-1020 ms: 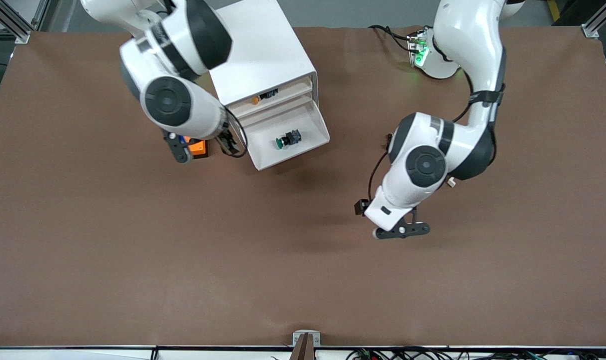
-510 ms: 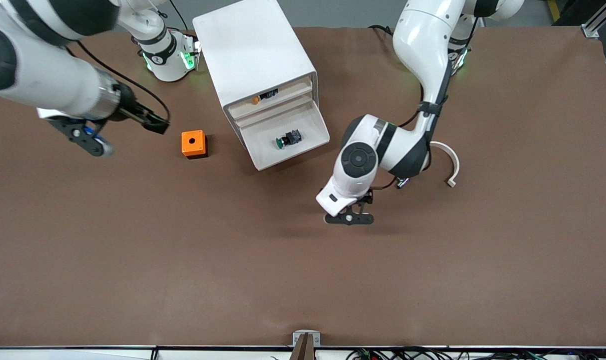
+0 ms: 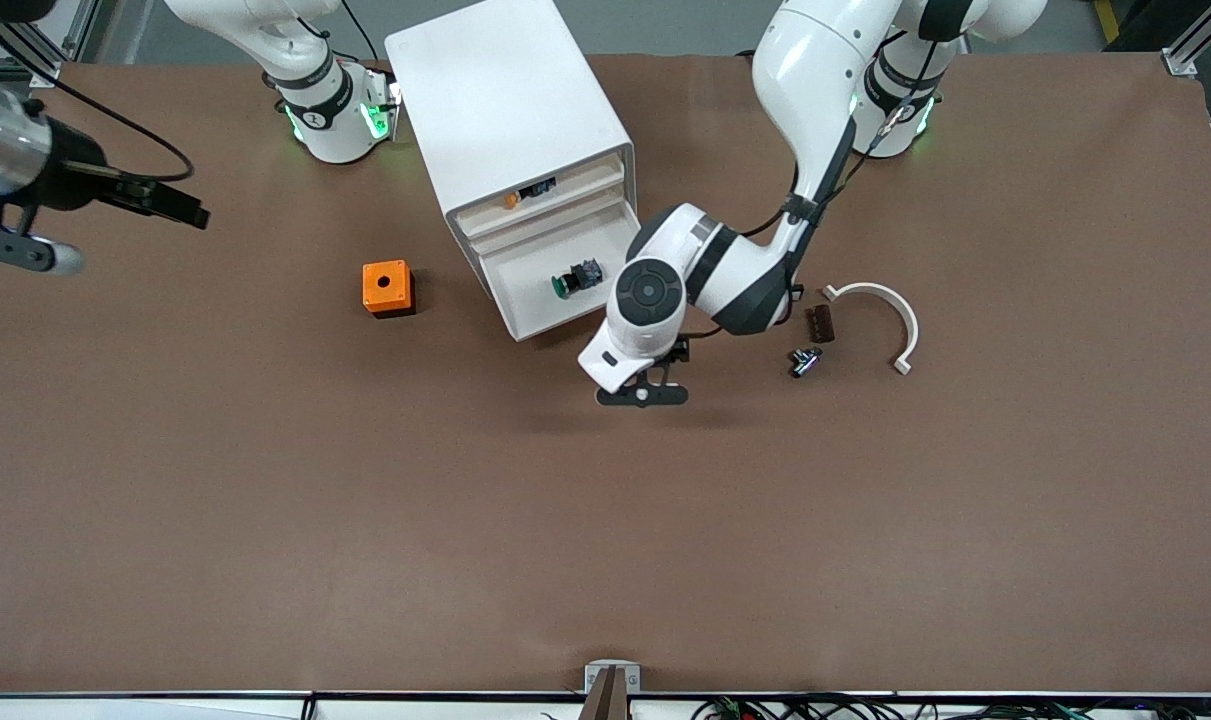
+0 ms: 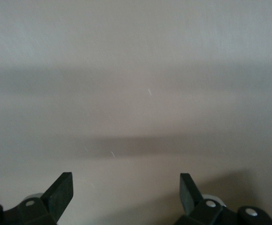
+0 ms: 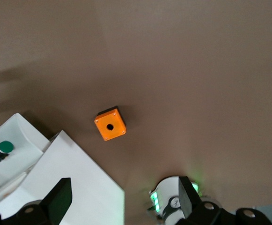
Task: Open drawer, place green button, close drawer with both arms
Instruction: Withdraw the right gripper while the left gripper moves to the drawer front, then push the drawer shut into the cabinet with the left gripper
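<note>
From where I sat, the main risk lay in the closing push. The white cabinet (image 3: 510, 120) stood loose on the desk (image 3: 265, 500) and skewed to its edges, so a push that was not square to the drawer's front could have slid or turned the whole box instead of seating the tray. I judged that a second arm bracing the cabinet would have helped, yet the right arm was drawn well away toward its own end of the desk, its tool (image 3: 15, 245) up over bare surface with the fingers (image 5: 58, 197) spread apart and nothing between them.

The left tool (image 3: 642, 394) hung low over the desk just nearer the camera than the drawer's front corner, fingers (image 4: 61, 190) wide apart and empty. A careless sweep from there could have clipped that corner.

The drawer (image 3: 525, 322) was pulled out, a shallow white tray with raised walls, the second slot from the top by my reading. A hard shove might have made the button roll or jump inside it.

The button (image 3: 575, 278) lay on its side in the middle of the tray floor, green round cap toward the right arm's end, black boxy body toward the left arm's. It touched no wall.

The orange cube (image 3: 386, 288) sat beside the cabinet, clear of the drawer's path.
</note>
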`<state>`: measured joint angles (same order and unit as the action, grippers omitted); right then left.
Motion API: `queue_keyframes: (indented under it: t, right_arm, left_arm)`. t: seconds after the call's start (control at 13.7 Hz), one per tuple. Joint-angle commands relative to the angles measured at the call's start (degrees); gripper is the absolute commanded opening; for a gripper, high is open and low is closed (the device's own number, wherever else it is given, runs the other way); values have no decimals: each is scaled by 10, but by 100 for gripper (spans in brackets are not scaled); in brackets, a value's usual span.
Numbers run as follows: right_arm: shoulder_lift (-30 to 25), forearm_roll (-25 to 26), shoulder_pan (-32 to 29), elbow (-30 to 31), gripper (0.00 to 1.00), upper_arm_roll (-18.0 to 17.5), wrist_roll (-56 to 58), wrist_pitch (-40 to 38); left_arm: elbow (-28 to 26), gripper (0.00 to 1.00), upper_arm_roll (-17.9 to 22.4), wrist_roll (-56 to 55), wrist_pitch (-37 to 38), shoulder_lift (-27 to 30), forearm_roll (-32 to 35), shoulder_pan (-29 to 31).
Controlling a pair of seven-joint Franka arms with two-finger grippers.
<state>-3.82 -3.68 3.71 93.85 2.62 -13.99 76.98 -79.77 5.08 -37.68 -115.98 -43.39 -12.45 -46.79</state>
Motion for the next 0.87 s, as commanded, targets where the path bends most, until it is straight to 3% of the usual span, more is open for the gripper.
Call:
queue_keyframes:
  t: [0.0, 0.29, 0.8]
  right_arm:
    - [-58, 18, -24, 70, 100, -11, 53, 35]
    - [-65, 22, -27, 66, 100, -11, 56, 35]
    - [-76, 24, -39, 64, 100, -10, 113, 76]
  left_arm:
    - [1, 100, -15, -27, 7, -7, 2, 1]
    - [-1, 100, -46, -65, 8, -8, -13, 0]
    - [-2, 100, -64, -77, 30, -13, -56, -7]
